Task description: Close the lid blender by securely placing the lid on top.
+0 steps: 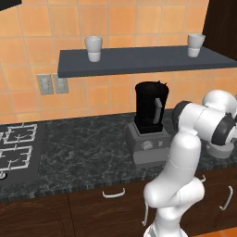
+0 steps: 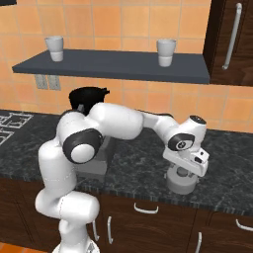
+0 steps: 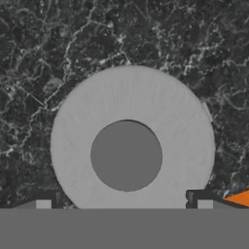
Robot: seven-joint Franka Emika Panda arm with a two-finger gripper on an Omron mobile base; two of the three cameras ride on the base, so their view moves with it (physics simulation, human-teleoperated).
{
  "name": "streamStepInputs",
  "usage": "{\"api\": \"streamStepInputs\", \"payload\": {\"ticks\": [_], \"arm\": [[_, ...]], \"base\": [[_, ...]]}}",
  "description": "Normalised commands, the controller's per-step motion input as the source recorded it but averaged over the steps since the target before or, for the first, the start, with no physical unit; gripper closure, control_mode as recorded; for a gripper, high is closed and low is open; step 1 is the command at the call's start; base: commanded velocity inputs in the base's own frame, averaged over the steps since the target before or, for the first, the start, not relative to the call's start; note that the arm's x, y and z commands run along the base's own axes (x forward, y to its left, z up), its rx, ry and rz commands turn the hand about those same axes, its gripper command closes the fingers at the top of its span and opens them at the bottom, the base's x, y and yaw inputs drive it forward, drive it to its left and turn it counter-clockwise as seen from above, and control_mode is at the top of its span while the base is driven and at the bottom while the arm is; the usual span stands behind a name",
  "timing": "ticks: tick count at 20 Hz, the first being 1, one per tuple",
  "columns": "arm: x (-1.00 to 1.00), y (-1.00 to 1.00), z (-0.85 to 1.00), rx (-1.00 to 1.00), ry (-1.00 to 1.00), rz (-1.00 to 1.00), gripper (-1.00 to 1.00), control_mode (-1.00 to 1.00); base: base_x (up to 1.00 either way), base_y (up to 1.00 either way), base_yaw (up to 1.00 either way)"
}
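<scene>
Lid [image 3: 131,146]: round light-grey disc with darker raised centre knob, lying flat on the dark speckled counter [image 2: 138,170], well to the right of the blender [image 1: 149,122], whose jar top stands uncovered. Position relative to claw: directly beneath it, knob centred between the fingertips. Gripper [image 3: 124,200]: pointing straight down over the lid, jaws spread wide, tips flanking the knob, holding nothing; contact cannot be told.

Dark marbled counter [image 1: 83,152] bearing blender [image 1: 149,121], lid [image 3: 131,141]; shelf [image 1: 139,60], cups [image 1: 93,48].
</scene>
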Motion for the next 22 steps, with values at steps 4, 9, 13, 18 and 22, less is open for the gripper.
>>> {"api": "streamStepInputs", "payload": {"ticks": [4,9,13,18,22], "arm": [[0.15,-0.24,-0.11,0.06,-0.01,0.05,-1.00,-1.00],[0.20,-0.10,-0.16,0.02,0.00,0.05,-1.00,-1.00],[0.23,0.00,-0.19,0.00,0.00,0.01,1.00,-1.00],[0.07,0.14,-0.27,0.00,0.00,0.00,1.00,-1.00],[-0.01,0.29,-0.24,-0.01,0.00,0.00,1.00,-1.00]], "base": [[0.00,0.00,0.00],[0.00,0.00,0.00],[0.00,0.00,0.00],[0.00,0.00,0.00],[0.00,0.00,0.00]]}}
